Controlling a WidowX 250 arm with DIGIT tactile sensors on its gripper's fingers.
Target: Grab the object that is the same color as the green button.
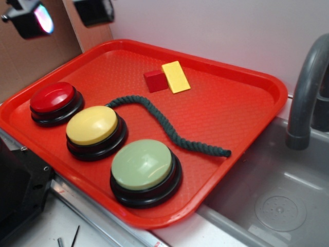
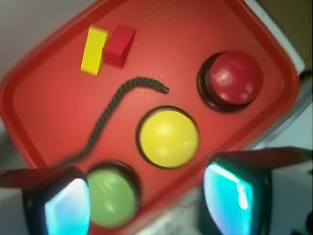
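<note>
A twisted, wavy green rope (image 1: 167, 124) lies on a pebbled red tray (image 1: 247, 110), curving behind the domed green button (image 1: 144, 164). The gripper (image 2: 146, 200) hangs wide above the tray's near rim, holding nothing.

Red tray (image 1: 247, 77) fills the frame, holding red (image 1: 52, 98), yellow (image 1: 92, 125) and green button (image 1: 142, 164) lower left; dark green rope (image 1: 169, 128) winds across centre; gripper (image 1: 61, 13) at upper left.

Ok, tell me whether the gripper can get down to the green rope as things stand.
Probably yes: the gripper is open above the tray, and the rope lies uncovered between buttons and blocks.
</note>
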